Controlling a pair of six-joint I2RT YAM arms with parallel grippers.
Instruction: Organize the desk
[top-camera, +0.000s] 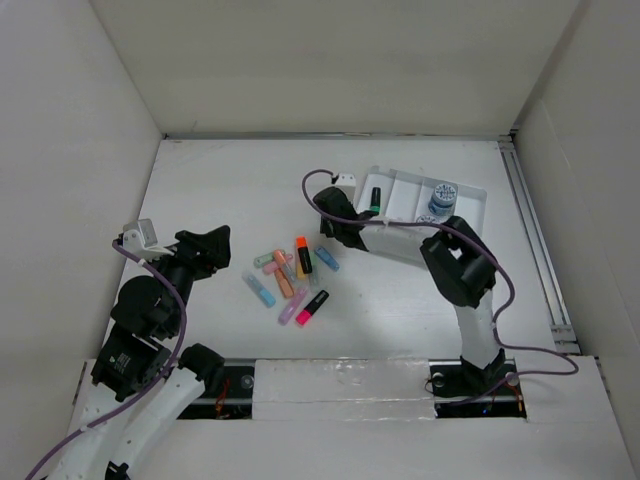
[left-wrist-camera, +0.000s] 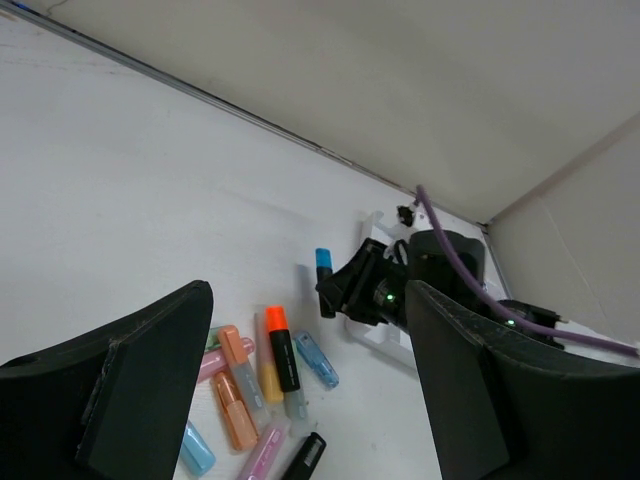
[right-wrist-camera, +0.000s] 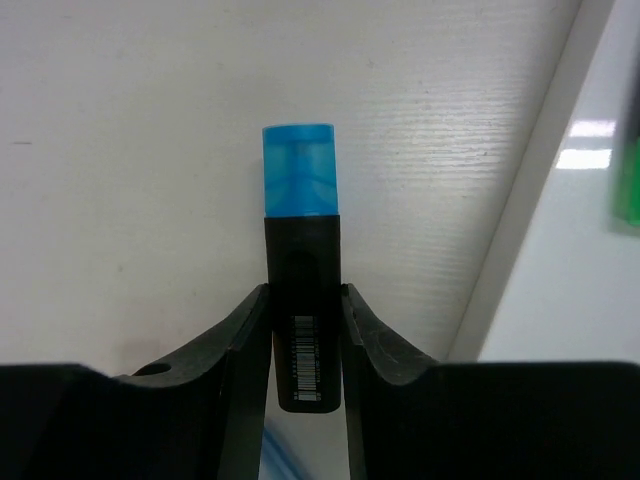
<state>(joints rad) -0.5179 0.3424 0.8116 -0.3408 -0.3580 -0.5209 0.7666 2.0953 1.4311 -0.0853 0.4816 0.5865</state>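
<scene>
As it looks bound for the tray (right-wrist-camera: 560, 300), right fingers (right-wrist-camera: 243, 340) clamp the blue-capped highlighter (right-wrist-camera: 300, 230) between them; left fingers (left-wrist-camera: 150, 370) gape wide.

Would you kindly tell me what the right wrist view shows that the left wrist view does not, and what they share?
Only the right wrist view: the barcode on the blue-capped highlighter, on its black body, with the right fingers pressed against both its sides. Only the left wrist view: the left fingers standing wide apart and the loose pile of highlighters beyond them. Both: that blue-capped highlighter, held above the white desk.
</scene>
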